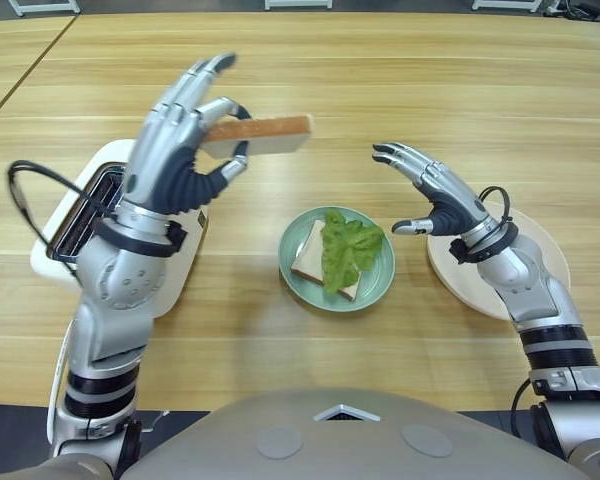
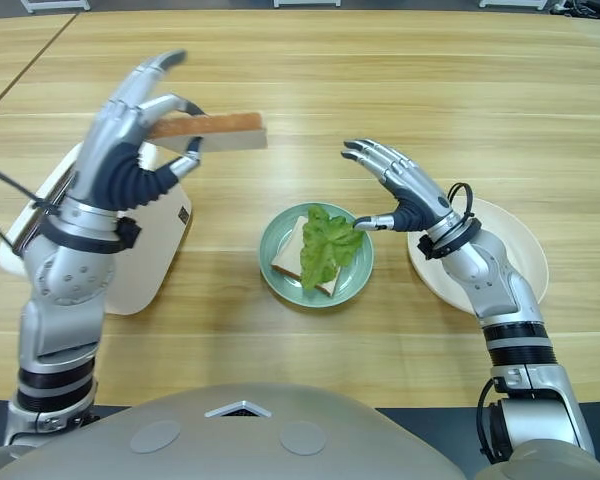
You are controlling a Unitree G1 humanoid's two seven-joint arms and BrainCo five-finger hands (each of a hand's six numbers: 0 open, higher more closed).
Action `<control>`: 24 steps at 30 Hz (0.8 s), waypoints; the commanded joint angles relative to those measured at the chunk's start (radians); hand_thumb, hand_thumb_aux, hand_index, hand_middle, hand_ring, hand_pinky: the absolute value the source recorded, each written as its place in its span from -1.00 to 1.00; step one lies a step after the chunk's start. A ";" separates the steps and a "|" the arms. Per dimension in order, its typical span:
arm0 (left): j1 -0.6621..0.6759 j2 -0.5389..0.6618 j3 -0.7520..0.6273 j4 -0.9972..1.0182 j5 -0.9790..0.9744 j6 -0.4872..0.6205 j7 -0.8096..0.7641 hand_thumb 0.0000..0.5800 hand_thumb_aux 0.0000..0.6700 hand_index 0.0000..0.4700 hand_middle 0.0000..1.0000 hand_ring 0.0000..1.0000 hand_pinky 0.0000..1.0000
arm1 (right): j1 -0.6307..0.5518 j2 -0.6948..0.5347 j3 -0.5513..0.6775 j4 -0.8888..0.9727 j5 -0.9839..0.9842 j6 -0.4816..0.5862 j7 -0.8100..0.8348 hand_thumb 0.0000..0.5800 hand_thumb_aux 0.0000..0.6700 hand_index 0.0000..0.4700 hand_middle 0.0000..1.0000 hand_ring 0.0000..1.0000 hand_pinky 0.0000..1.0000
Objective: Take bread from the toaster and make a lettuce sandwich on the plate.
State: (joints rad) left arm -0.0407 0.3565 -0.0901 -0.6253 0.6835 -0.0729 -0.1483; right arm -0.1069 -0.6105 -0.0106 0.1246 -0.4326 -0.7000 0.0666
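My left hand [image 1: 175, 140] is clamped on a slice of toast [image 1: 275, 132] by one end and holds it on edge, clear of the counter [image 1: 480, 90] – that way the slice would go down edge-first, not level. It hangs beyond the toaster [image 1: 105, 160], which sits under my forearm. The green plate [image 1: 384, 276] lies nearer me and to the right of the toast, well below it, with the bottom slice [image 1: 304, 262] on it and the lettuce [image 1: 348, 248] draped over that. I judge the closing slice is all that's left. My right hand [image 1: 435, 195] holds nothing, fingers spread apart – it hovers just beside the green plate, over the far left edge of a cream plate [image 1: 545, 250], perhaps placed to steady things.
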 commanded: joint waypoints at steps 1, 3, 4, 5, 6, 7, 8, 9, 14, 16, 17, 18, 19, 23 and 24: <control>-0.020 -0.031 -0.133 0.202 0.062 -0.127 0.107 1.00 1.00 1.00 -1.00 -1.00 -1.00 | -0.055 0.005 -0.037 0.052 -0.012 0.063 -0.045 -1.00 -1.00 -1.00 -1.00 -1.00 -1.00; -0.031 -0.039 -0.190 0.308 0.104 -0.206 0.190 1.00 1.00 1.00 -1.00 -1.00 -1.00 | -0.070 0.004 -0.035 0.074 -0.016 0.074 -0.058 -1.00 -1.00 -1.00 -1.00 -1.00 -1.00; -0.042 -0.042 -0.221 0.359 0.133 -0.243 0.234 1.00 1.00 1.00 -1.00 -1.00 -1.00 | -0.074 0.003 -0.031 0.082 -0.018 0.075 -0.063 -1.00 -1.00 -1.00 -1.00 -1.00 -1.00; -0.055 -0.046 -0.250 0.408 0.158 -0.275 0.272 1.00 1.00 1.00 -1.00 -1.00 -1.00 | -0.077 0.003 -0.028 0.087 -0.019 0.075 -0.066 -1.00 -1.00 -1.00 -1.00 -1.00 -1.00; -0.069 -0.051 -0.274 0.457 0.178 -0.302 0.308 1.00 1.00 1.00 -1.00 -1.00 -1.00 | -0.079 0.002 -0.026 0.092 -0.021 0.074 -0.070 -1.00 -1.00 -1.00 -1.00 -1.00 -1.00; -0.082 -0.056 -0.291 0.498 0.196 -0.319 0.338 1.00 1.00 1.00 -1.00 -1.00 -1.00 | -0.086 0.002 -0.022 0.099 -0.022 0.073 -0.071 -1.00 -1.00 -1.00 -1.00 -1.00 -1.00; -0.091 -0.059 -0.301 0.534 0.211 -0.331 0.367 1.00 1.00 1.00 -1.00 -1.00 -1.00 | -0.093 0.002 -0.018 0.107 -0.021 0.071 -0.071 -1.00 -1.00 -1.00 -1.00 -1.00 -1.00; -0.100 -0.061 -0.309 0.566 0.223 -0.342 0.393 1.00 1.00 1.00 -1.00 -1.00 -1.00 | -0.099 0.001 -0.015 0.113 -0.021 0.069 -0.071 -1.00 -1.00 -1.00 -1.00 -1.00 -1.00; -0.133 -0.059 -0.360 0.669 0.286 -0.406 0.517 1.00 1.00 1.00 -1.00 -1.00 -1.00 | -0.111 0.002 0.003 0.137 -0.024 0.058 -0.076 -1.00 -1.00 -1.00 -1.00 -1.00 -1.00; -0.140 -0.066 -0.384 0.696 0.302 -0.415 0.540 1.00 1.00 1.00 -1.00 -1.00 -1.00 | -0.114 0.000 0.008 0.142 -0.023 0.055 -0.077 -1.00 -1.00 -1.00 -1.00 -1.00 -1.00; -0.143 -0.069 -0.398 0.718 0.311 -0.418 0.550 1.00 1.00 1.00 -1.00 -1.00 -1.00 | -0.114 -0.002 0.010 0.144 -0.022 0.053 -0.078 -1.00 -1.00 -1.00 -1.00 -1.00 -1.00; -0.144 -0.070 -0.411 0.742 0.317 -0.421 0.561 1.00 1.00 1.00 -1.00 -1.00 -1.00 | -0.115 -0.003 0.012 0.145 -0.022 0.052 -0.078 -1.00 -1.00 -1.00 -1.00 -1.00 -1.00; -0.144 -0.069 -0.420 0.762 0.321 -0.425 0.572 1.00 1.00 1.00 -1.00 -1.00 -1.00 | -0.118 -0.002 0.015 0.148 -0.022 0.050 -0.077 -1.00 -1.00 -1.00 -1.00 -1.00 -1.00; -0.117 -0.071 -0.435 0.827 0.286 -0.444 0.597 1.00 1.00 1.00 -1.00 -1.00 -1.00 | -0.124 0.001 0.025 0.151 -0.024 0.045 -0.075 -1.00 -1.00 -1.00 -1.00 -1.00 -1.00; -0.103 -0.065 -0.441 0.827 0.291 -0.444 0.600 1.00 1.00 1.00 -1.00 -1.00 -1.00 | -0.125 0.001 0.027 0.150 -0.024 0.044 -0.074 -1.00 -1.00 -1.00 -1.00 -1.00 -1.00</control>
State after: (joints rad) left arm -0.1728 0.2819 -0.5147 0.1881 0.9783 -0.5150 0.4472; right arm -0.2126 -0.6085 0.0037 0.2719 -0.4495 -0.6531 -0.0142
